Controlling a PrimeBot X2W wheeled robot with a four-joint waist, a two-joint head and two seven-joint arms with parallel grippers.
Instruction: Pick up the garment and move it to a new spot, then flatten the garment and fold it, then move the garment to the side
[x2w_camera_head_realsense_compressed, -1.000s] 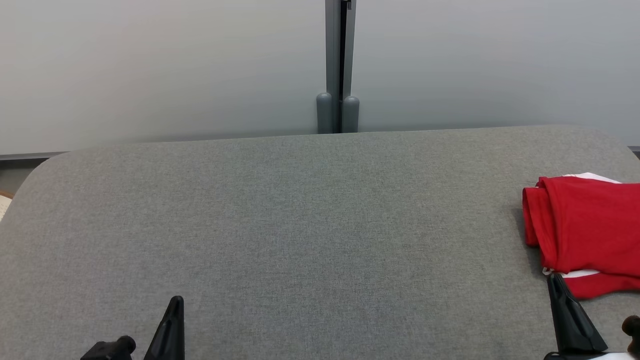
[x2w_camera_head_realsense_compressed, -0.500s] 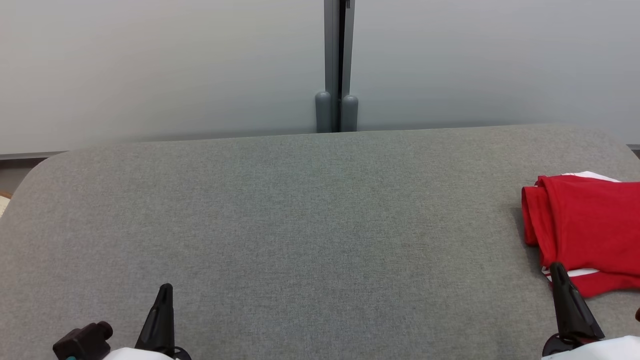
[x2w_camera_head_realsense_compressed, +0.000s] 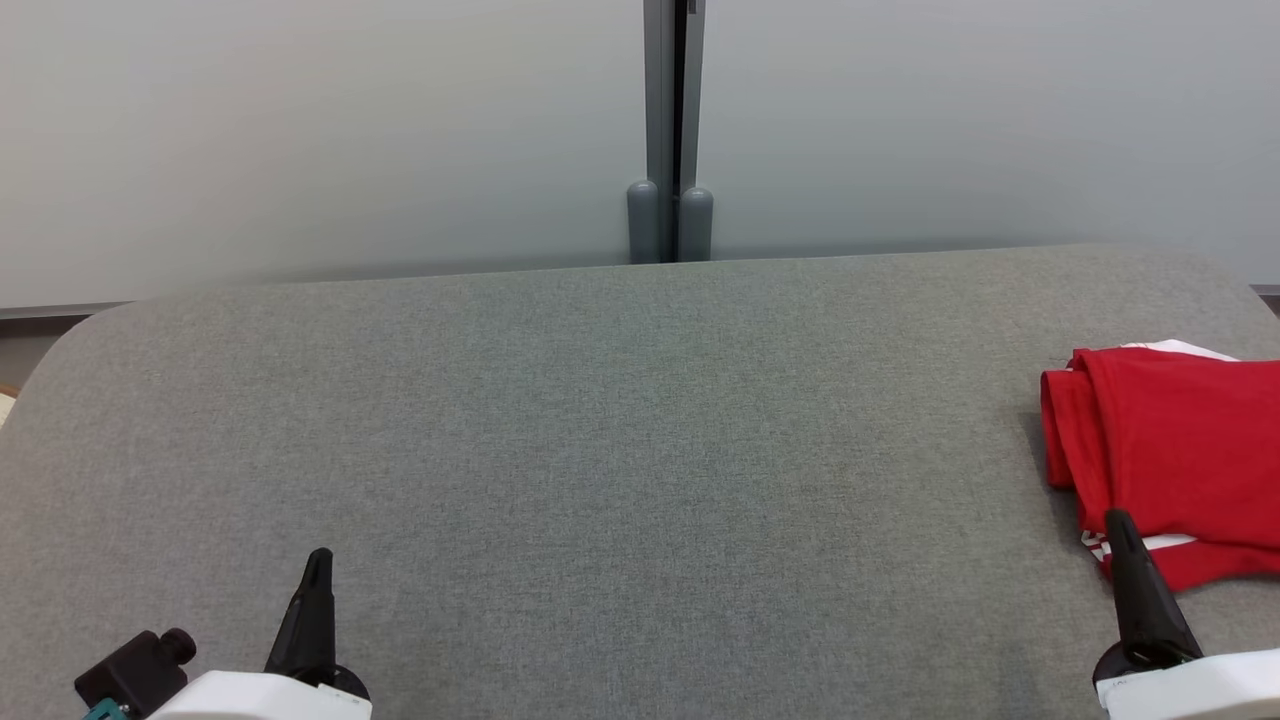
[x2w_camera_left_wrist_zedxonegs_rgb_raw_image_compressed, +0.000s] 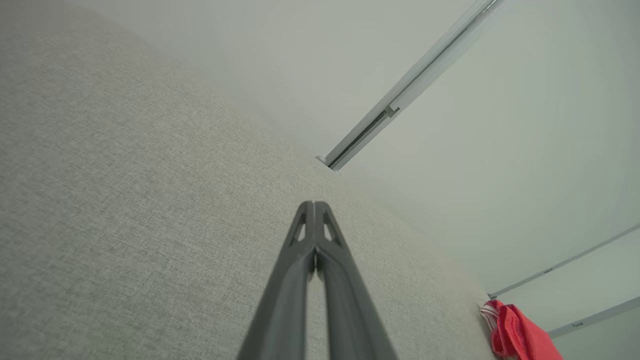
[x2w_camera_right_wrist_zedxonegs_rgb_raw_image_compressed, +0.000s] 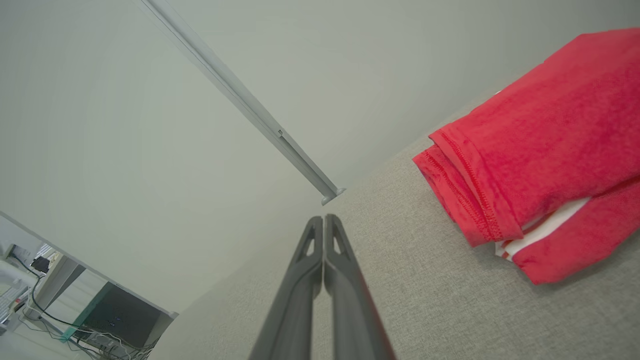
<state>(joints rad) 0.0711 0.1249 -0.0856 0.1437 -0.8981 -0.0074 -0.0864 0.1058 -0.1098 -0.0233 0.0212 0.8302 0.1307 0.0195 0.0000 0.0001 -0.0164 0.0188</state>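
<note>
The garment (x2w_camera_head_realsense_compressed: 1180, 460) is red with white stripes and lies folded at the right edge of the grey table (x2w_camera_head_realsense_compressed: 600, 430); it also appears in the right wrist view (x2w_camera_right_wrist_zedxonegs_rgb_raw_image_compressed: 540, 150) and small in the left wrist view (x2w_camera_left_wrist_zedxonegs_rgb_raw_image_compressed: 515, 335). My right gripper (x2w_camera_head_realsense_compressed: 1118, 522) is shut with nothing in it, its tip just before the garment's near left corner. My left gripper (x2w_camera_head_realsense_compressed: 318, 560) is shut and empty over bare cloth at the lower left. In both wrist views the fingers (x2w_camera_left_wrist_zedxonegs_rgb_raw_image_compressed: 314, 207) (x2w_camera_right_wrist_zedxonegs_rgb_raw_image_compressed: 324, 220) are pressed together.
A pale partition wall with a grey vertical post (x2w_camera_head_realsense_compressed: 670, 130) stands behind the table. The table's left corner (x2w_camera_head_realsense_compressed: 60, 350) is rounded. Cables and equipment (x2w_camera_right_wrist_zedxonegs_rgb_raw_image_compressed: 75, 320) show on the floor in the right wrist view.
Both grippers have slid further up into the head view, their white wrists now showing. The garment lies as before.
</note>
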